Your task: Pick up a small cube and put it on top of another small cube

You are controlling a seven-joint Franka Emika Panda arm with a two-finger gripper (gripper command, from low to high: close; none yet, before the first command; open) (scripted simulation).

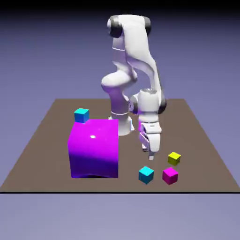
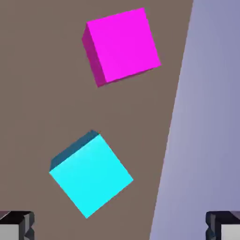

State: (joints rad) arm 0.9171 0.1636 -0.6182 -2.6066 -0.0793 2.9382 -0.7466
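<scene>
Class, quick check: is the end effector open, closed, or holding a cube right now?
End effector: open, holding nothing; it hangs above the small cyan cube on the table.

Brown table [image 1: 42,154] carries purple cube [image 1: 93,147], cyan cube [image 1: 146,175], magenta cube [image 1: 170,175], yellow cube [image 1: 174,158].

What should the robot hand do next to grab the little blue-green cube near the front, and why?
Probably sink straight down with a slight shift. The open gripper hangs above the table, holding nothing, and the small cyan cube near the small magenta cube lies ahead in the hand view, between the two grey fingertips but not yet reached.
</scene>
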